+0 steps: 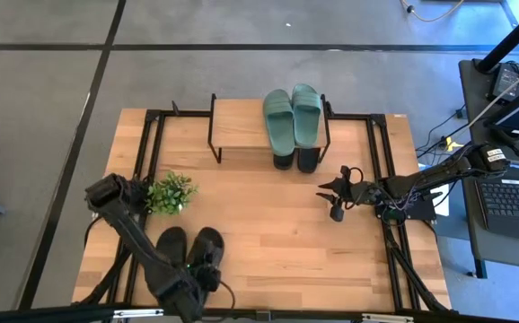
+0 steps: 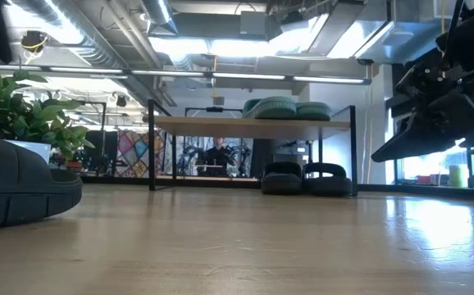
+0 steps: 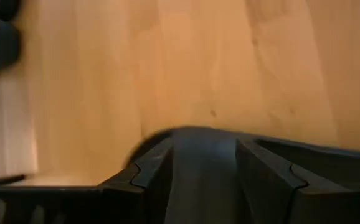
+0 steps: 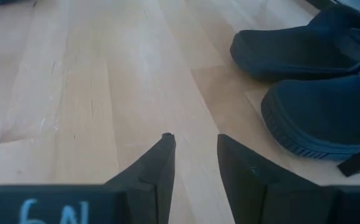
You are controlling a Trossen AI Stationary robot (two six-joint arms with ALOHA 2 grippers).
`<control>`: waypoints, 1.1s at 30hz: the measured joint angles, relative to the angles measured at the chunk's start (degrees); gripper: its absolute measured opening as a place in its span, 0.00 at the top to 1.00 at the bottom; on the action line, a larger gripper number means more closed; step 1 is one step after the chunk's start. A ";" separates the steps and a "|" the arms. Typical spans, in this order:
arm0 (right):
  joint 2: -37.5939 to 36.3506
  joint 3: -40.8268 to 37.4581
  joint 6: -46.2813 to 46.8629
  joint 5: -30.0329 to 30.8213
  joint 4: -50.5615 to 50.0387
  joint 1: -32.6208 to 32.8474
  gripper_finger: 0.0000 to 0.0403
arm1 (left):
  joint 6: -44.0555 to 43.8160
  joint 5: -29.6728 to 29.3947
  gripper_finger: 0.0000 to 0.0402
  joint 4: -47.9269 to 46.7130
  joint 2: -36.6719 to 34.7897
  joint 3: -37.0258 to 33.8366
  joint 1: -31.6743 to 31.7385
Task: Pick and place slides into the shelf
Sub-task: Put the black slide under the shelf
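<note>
Slides are accounted for in three pairs. High view: the sage-green pair (image 1: 293,114) lies on top of the shelf (image 1: 239,124) at the table's far edge; one black pair (image 1: 294,159) sits under that shelf, toes poking out; the second black pair (image 1: 189,250) lies on the tabletop (image 1: 268,224) near the front edge, beside the small plant (image 1: 171,191). My left gripper (image 1: 207,268) is above that near pair; my right gripper (image 1: 331,192) is over bare wood just in front of the shelf's right end. Low view: green pair on the plank, black pair beneath it, and a near black slide (image 2: 15,190) at the left edge. Left wrist view: my fingers (image 3: 149,171) are part open, with a dark strap (image 3: 198,165) of a black slide between them. Right wrist view: my fingers (image 4: 161,158) stand slightly apart, gripping nothing, with the shelved black pair close ahead.
</note>
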 joint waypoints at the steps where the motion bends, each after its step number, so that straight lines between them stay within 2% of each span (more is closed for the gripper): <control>1: 0.00 0.00 -0.08 0.00 -0.02 -0.01 0.70 | -1.00 0.00 0.59 0.01 0.57 0.00 -0.61; 9: 0.00 0.00 -0.08 -0.07 -0.09 0.01 0.70 | -5.66 0.05 0.59 -0.93 3.48 0.00 -2.97; 13: 0.00 0.00 -0.10 -0.07 -0.11 0.00 0.70 | -5.93 0.51 0.59 -3.88 5.37 0.00 -2.30; 18: 0.00 0.00 -0.15 -0.07 -0.13 0.00 0.70 | -10.56 2.52 0.59 -8.54 6.45 0.00 -0.91; 24: 0.00 0.00 -0.30 -0.07 -0.24 0.00 0.70 | -11.69 5.15 0.59 -7.37 6.47 0.00 0.05; 33: 0.00 0.00 -0.71 -0.07 -0.28 0.00 0.70 | -11.71 5.21 0.59 -3.66 6.47 0.00 0.14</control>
